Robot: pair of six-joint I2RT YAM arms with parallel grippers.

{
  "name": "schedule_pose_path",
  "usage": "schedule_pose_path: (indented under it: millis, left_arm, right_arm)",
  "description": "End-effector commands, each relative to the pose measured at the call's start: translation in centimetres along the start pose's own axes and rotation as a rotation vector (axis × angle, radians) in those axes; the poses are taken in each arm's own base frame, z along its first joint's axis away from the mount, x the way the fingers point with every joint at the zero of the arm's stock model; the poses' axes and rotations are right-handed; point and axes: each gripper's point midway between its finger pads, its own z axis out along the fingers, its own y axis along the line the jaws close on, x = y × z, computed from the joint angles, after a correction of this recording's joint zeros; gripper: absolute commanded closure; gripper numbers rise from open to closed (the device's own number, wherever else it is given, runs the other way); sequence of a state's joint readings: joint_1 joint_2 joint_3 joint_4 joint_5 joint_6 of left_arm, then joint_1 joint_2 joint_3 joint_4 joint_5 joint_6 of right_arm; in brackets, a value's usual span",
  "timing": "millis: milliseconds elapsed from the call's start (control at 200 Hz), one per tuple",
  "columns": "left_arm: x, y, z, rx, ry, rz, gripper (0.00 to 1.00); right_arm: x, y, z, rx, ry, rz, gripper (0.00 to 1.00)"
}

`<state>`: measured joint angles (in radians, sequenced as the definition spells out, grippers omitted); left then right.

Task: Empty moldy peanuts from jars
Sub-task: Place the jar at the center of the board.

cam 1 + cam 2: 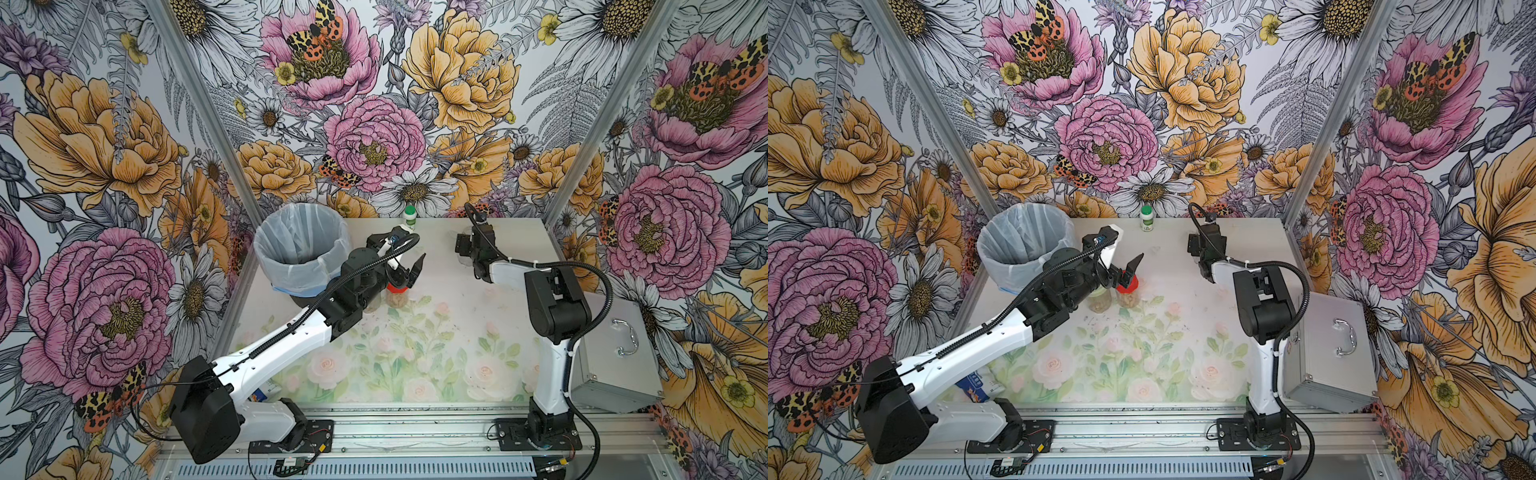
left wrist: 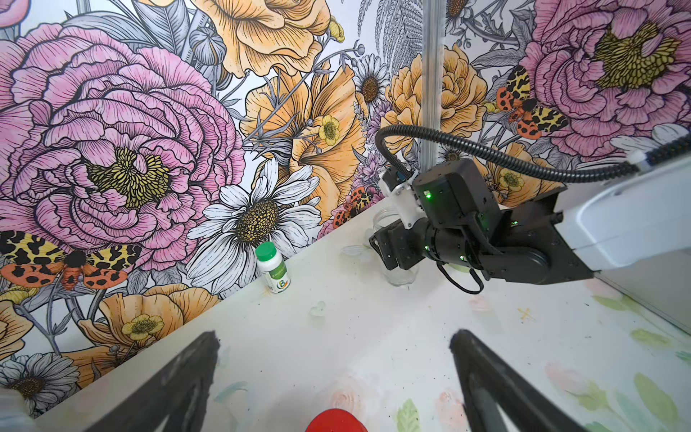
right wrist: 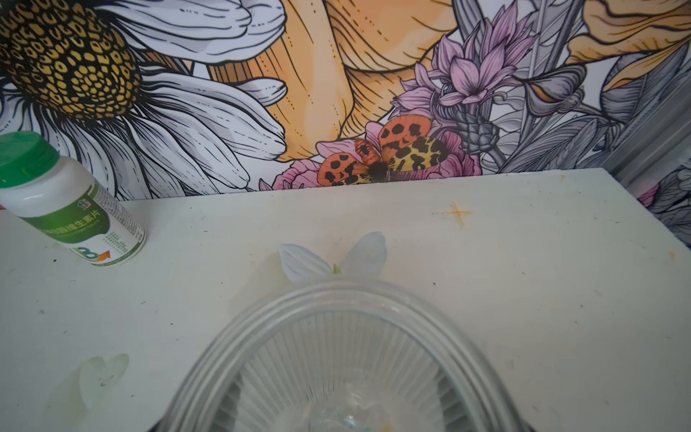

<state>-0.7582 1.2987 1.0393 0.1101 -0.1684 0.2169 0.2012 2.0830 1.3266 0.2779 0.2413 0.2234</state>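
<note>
- Left gripper (image 2: 334, 338) hung spread wide, empty, above the red-lidded peanut jar (image 1: 1127, 289) near the lined bin (image 1: 1005, 266).
- Right gripper (image 2: 390, 252) sat at an empty glass jar (image 3: 336, 290); grip unclear.
- Glass: rigid, slippery, breakable; probably best clasped around the body.

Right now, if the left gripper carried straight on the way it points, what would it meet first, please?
Probably the back wall: the open left gripper points nearly level, high over the red lid, with the white bottle off to one side. Depth is hard to judge.
</note>
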Motion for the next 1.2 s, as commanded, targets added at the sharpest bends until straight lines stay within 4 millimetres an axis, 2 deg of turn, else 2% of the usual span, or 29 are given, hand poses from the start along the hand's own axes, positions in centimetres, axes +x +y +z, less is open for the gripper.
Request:
schedule_pose_path:
  millis: [0, 100, 450, 821, 1196]
  left_arm:
    - [-1.3, 0.3, -0.6, -0.006, -0.045, 0.01, 0.01]
    - [-1.2, 0.4, -0.5, -0.007, -0.043, 0.015, 0.01]
    - [-0.8, 0.7, -0.3, -0.015, -0.039, 0.02, 0.01]
    - [0.1, 1.3, 0.3, -0.031, -0.021, 0.016, 0.01]
    - [0.5, 1.1, 0.5, -0.025, -0.014, 0.016, 0.01]
  right_arm:
    - [-2.1, -0.1, 0.4, 0.007, -0.053, 0.022, 0.15]
    - [-2.0, -0.2, 0.4, 0.008, -0.049, 0.023, 0.11]
    - [-1.5, -0.1, 0.1, -0.002, -0.018, 0.021, 0.04]
    - [-1.7, -0.4, -1.7, -0.002, 0.005, 0.034, 0.02]
    - [-0.6, -0.9, -3.2, 0.001, 0.031, 0.052, 0.02]
